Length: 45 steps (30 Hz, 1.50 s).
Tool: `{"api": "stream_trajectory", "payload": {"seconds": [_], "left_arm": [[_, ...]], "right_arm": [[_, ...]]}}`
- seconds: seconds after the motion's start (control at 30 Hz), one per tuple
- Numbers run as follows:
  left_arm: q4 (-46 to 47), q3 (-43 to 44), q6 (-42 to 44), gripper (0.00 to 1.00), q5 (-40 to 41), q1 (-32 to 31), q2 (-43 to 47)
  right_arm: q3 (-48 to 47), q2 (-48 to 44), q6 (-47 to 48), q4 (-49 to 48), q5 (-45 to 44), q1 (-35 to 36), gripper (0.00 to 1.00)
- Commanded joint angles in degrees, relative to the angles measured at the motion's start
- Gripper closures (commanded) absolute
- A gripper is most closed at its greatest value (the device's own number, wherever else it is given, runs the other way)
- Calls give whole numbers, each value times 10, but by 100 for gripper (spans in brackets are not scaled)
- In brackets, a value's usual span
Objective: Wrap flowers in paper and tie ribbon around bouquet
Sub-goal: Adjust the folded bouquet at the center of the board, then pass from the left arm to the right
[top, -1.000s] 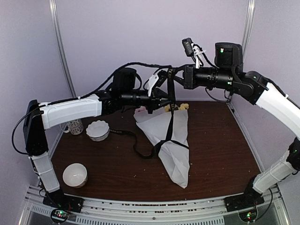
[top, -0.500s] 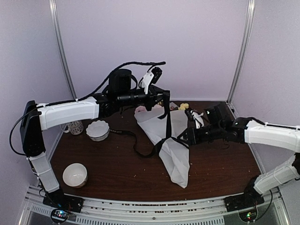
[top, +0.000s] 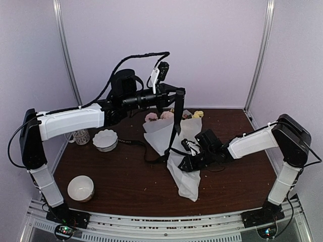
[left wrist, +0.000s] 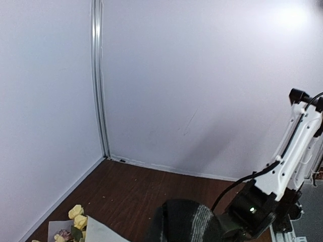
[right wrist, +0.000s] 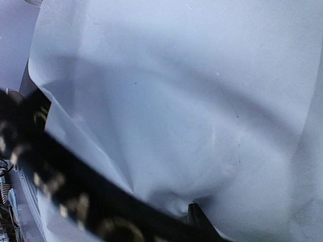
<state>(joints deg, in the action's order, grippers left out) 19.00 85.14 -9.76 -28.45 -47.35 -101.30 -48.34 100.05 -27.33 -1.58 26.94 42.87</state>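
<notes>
Desk point(left wrist: 151, 189) corner, pale walls point(left wrist: 202, 75).
Yellow flowers point(left wrist: 76, 216) and a paper point(left wrist: 99, 235) edge show bottom left on the brown desk; a white arm link point(left wrist: 295, 146) stands right.

White left arm point(top: 70, 121) is held raised, left gripper point(top: 180, 94) clamped on narrow black ribbon point(top: 174, 126). White right arm point(top: 252, 143) is stretched low; right gripper point(top: 185, 162) opening is not discernible.

Nothing really readable here: the ribbon point(right wrist: 65, 194) has pale lettering on it, but it's way too blurry to make out.
</notes>
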Motion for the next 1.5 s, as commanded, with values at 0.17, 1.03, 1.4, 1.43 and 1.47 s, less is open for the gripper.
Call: {"api": "stream_trajectory", "payload": {"seconds": [0.17, 1.03, 1.4, 1.43, 1.47], "left_arm": [[79, 35, -60, 100, -47, -4, 15], [-8, 9, -16, 100, -42, 2, 12], [-140, 22, 34, 70, -40, 11, 19], [-158, 17, 45, 59, -46, 17, 22], [-181, 15, 61, 46, -57, 24, 26]], "right_arm": [[-19, 18, 10, -10, -2, 6, 72], [-214, -195, 150, 64, -50, -38, 39], [-202, -186, 108, 16, 14, -53, 100], [-197, -185, 103, 13, 17, -59, 100], [-195, -183, 98, 12, 20, -63, 100]]}}
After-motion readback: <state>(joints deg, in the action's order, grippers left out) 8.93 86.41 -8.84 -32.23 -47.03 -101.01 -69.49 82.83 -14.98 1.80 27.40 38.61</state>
